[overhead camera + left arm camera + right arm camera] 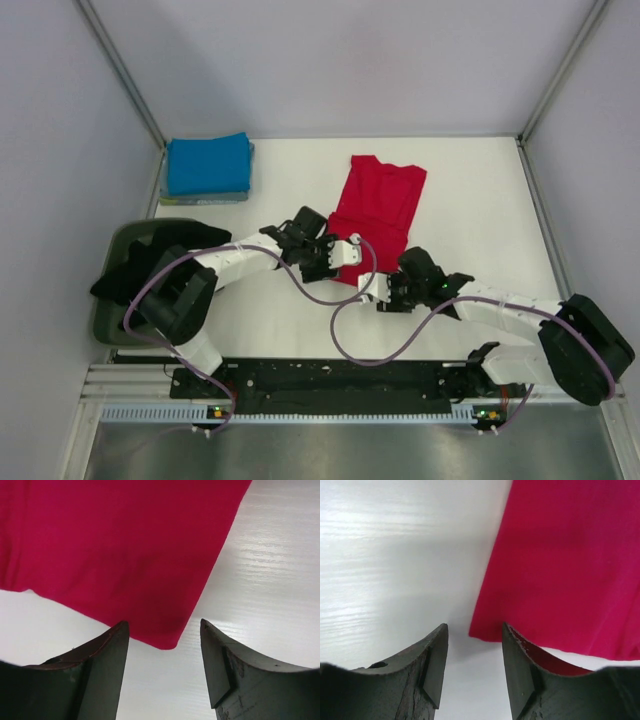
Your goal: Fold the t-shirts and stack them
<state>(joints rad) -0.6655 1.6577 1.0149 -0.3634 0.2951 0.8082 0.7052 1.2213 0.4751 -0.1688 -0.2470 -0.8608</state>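
At the far left of the top view, one dark tub [105,325] sits on the bench [470,200] with one black t-shirt [115,280] draped loosely over its rim. Above it, in the upper left corner of the bench, one blue t-shirt [208,165] lies folded into a neat rectangle on top of a thin paler layer that I cannot identify.

Right of the tub, the left arm reaches toward centre frame. The left pincer [162,625] has its two fingers [100,672] apart and clamps nothing; a lower corner of the red cloth lies on the bench just ahead of the gap.

One red t-shirt [378,210] lies flat in the middle of the bench, partly folded lengthwise.

The right pincer [474,627] is at the shirt's near edge, its two fingers also apart and gripping nothing, the other lower corner just ahead of them.
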